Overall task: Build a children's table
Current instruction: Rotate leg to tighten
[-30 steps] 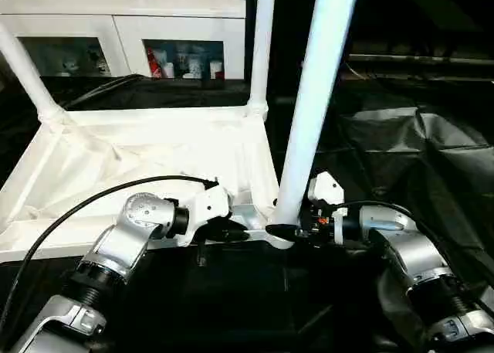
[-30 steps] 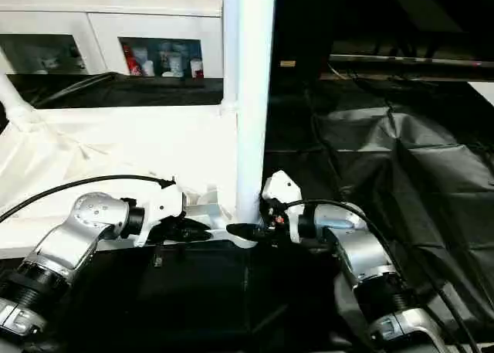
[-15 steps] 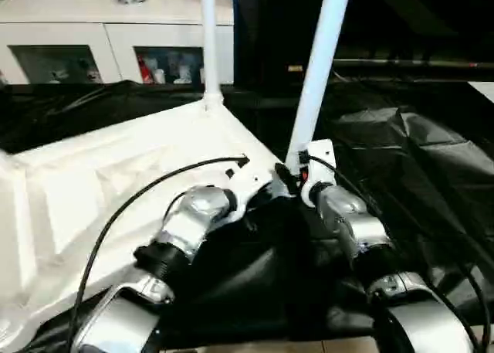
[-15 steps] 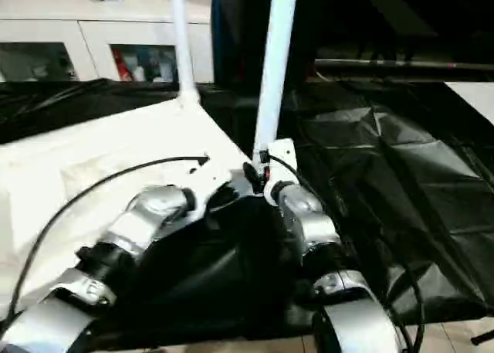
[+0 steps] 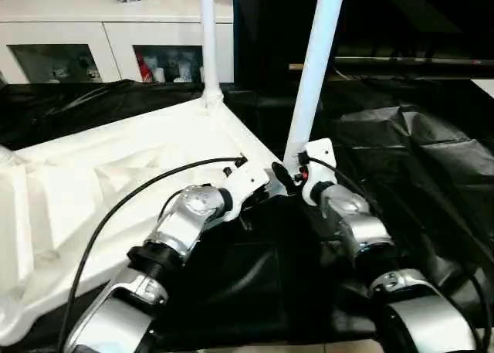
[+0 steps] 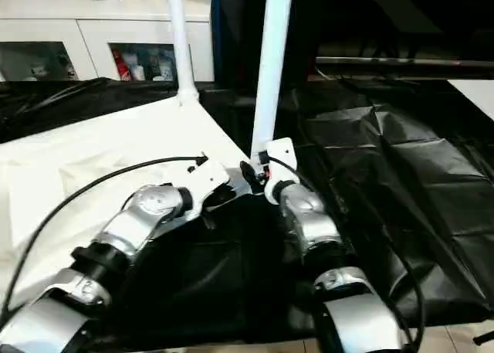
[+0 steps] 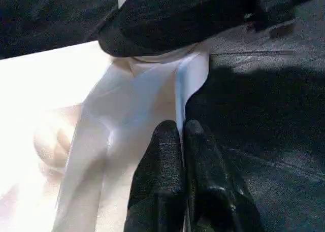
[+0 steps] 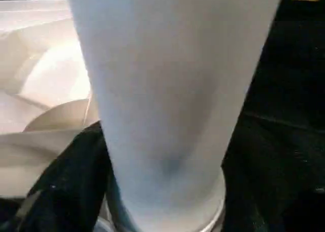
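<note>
The children's table lies upside down on black sheeting. Its white tabletop shows its ribbed underside. One white leg stands in the far corner socket. Another leg stands in the near corner socket, close up in the right wrist view. My left gripper is at that near corner. In the left wrist view it is shut on the tabletop's thin rim. My right gripper sits at the base of the near leg, right against it.
A white glass-door cabinet stands behind the table. Crumpled black sheeting covers the floor to the right. A black cable loops over my left forearm. Pale floor shows at the near right edge.
The table has been turned counterclockwise, so its near edge now slants. Both grippers stay at the near corner socket, and the leg still stands upright in it.
</note>
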Controlling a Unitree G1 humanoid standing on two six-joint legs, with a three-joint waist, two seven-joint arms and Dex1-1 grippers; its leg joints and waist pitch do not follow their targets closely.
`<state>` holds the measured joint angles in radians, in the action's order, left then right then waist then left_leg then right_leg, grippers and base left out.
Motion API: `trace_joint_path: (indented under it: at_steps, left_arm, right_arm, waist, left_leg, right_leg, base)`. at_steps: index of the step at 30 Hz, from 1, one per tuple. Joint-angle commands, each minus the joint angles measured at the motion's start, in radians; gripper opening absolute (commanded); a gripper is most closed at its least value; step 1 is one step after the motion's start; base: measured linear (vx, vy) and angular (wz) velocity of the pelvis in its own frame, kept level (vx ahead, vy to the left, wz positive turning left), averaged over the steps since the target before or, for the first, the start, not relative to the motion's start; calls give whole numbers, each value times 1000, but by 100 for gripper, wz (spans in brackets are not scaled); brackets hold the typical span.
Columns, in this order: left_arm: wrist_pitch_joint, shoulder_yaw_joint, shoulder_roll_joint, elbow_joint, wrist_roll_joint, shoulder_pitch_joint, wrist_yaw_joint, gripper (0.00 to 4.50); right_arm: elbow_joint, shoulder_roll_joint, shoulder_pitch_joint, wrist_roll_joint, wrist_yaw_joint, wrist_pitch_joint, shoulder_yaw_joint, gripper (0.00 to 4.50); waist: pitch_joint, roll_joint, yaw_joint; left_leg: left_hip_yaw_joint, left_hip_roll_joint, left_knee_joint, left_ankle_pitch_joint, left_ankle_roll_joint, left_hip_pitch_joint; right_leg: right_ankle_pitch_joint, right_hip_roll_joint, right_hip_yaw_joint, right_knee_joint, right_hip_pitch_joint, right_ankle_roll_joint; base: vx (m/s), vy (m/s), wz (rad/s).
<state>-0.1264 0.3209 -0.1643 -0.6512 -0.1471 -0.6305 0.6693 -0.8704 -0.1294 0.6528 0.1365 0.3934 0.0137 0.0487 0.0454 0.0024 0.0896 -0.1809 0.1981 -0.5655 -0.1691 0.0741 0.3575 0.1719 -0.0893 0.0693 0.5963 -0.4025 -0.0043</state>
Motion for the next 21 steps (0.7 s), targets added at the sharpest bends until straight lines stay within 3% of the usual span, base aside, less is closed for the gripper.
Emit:
trace_joint_path:
  at_steps: [1, 5, 7, 10, 11, 16, 21]
  left_arm:
    - [44, -2, -42, -18, 8, 29, 37, 0]
    - [82, -2, -77, -12, 17, 37, 95, 0]
    - [140, 10, -121, 13, 40, 56, 200, 0]
    - [187, 30, -175, 60, 70, 84, 336, 0]
    - [184, 31, -182, 74, 80, 90, 363, 0]
    - [164, 42, -204, 152, 140, 118, 475, 0]
    - [172, 42, -204, 156, 147, 129, 501, 0]
  right_arm:
    - [76, -46, -31, 38, 130, -11, -2, 411]
    - [186, -112, -87, 71, 319, -38, 31, 411]
    - [293, -191, -146, 89, 466, -84, 80, 411]
    - [380, -248, -194, 108, 577, -118, 103, 411]
    - [389, -252, -198, 109, 585, -123, 102, 411]
    - [414, -251, -206, 93, 597, -126, 115, 411]
    - [449, -262, -222, 69, 635, -143, 160, 411]
  waist:
    - [-60, -10, 4]
    - [-62, -8, 4]
    - [-63, -9, 12]
    - [-65, -5, 12]
    - [-65, -4, 11]
    - [-64, 0, 12]
    - [-60, -1, 24]
  left_leg:
    - [7, 23, 61, -282, -35, -1]
    - [8, 25, 60, -242, -54, 6]
    - [9, 25, 58, -227, -67, 5]
    - [7, 29, 54, -206, -74, 6]
    - [6, 30, 55, -201, -73, 9]
    - [3, 35, 56, -229, -51, 0]
    - [1, 34, 60, -258, -36, -4]
  right_leg:
    - [330, -52, -38, -84, 43, -152]
    - [253, -51, -37, -74, 51, -173]
    - [246, -49, -35, -76, 55, -168]
    - [194, -51, -37, -67, 52, -199]
    - [189, -50, -36, -65, 52, -205]
    - [168, -50, -39, -60, 45, -237]
    - [224, -52, -41, -66, 43, -213]
  base:
    - [0, 0, 0]
    - [0, 0, 0]
    - [0, 0, 0]
    - [0, 0, 0]
    - [0, 0, 0]
    - [0, 0, 0]
    - [0, 0, 0]
